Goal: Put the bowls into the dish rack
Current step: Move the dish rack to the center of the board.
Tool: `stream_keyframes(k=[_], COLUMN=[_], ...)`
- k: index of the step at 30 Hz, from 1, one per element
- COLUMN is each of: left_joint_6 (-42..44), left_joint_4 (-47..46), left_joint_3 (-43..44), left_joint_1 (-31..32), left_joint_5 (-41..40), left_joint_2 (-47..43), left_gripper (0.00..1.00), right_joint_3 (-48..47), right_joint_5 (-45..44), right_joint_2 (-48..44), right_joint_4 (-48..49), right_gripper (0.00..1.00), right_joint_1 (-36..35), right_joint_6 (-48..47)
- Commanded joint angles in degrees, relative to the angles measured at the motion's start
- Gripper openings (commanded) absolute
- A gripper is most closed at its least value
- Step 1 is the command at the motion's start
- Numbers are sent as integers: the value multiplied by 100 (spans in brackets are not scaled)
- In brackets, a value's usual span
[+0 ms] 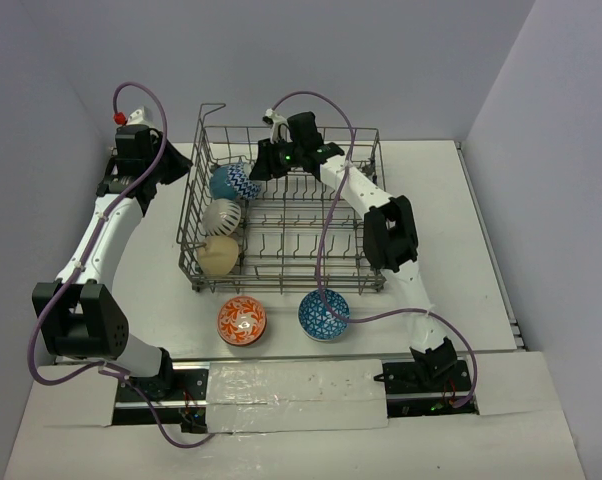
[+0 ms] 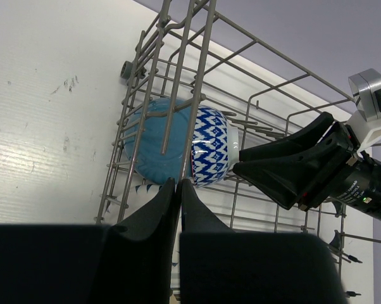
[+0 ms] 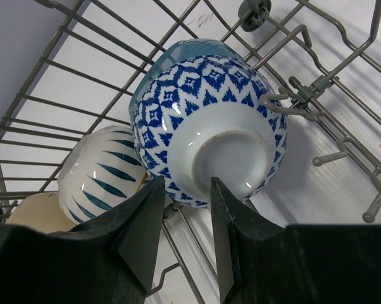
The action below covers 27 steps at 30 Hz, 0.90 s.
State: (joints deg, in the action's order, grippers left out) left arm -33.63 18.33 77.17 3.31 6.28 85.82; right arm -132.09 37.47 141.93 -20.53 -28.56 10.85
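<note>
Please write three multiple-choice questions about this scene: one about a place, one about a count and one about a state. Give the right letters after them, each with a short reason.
1. Where is the orange bowl?
A) inside the dish rack
B) held in the air
C) on the table, in front of the rack

2. How many bowls are inside the rack?
A) three
B) one
C) five

3. How are the jaws of the left tool?
A) wide open
B) shut on a rack wire
C) shut on a bowl

Answers:
1 C: it sits on the table, outside the wires.
2 A: the blue-patterned bowl, striped bowl and cream bowl line the rack's left side.
3 B: its fingers are closed with a rack wire between them.
</note>
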Motion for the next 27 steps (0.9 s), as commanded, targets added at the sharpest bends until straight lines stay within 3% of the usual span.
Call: stream_keyframes(k=[1, 16, 22, 26, 27], left_joint_6=[-118, -118, -127, -127, -127], left_joint_4=[101, 92, 83, 75, 83], left_joint_3=[229, 238, 229, 237, 238], left_joint_1=[188, 179, 170, 161, 152], left_joint_5=[602, 655, 708, 716, 734], left_joint_2=[-4, -22, -22, -22, -22], left_gripper=[0, 0, 0, 0, 0], right_joint_3=[-19, -133, -19, 70, 87], right_joint_5=[146, 41, 32, 32, 23], right_joint_2=[54, 248, 213, 169, 160], right_joint_4=[278, 243, 295, 296, 278], right_gripper=[42, 32, 22, 1, 0], right_joint_1=[17, 17, 17, 17, 17], right_joint_6=[-4, 57, 31, -48, -74])
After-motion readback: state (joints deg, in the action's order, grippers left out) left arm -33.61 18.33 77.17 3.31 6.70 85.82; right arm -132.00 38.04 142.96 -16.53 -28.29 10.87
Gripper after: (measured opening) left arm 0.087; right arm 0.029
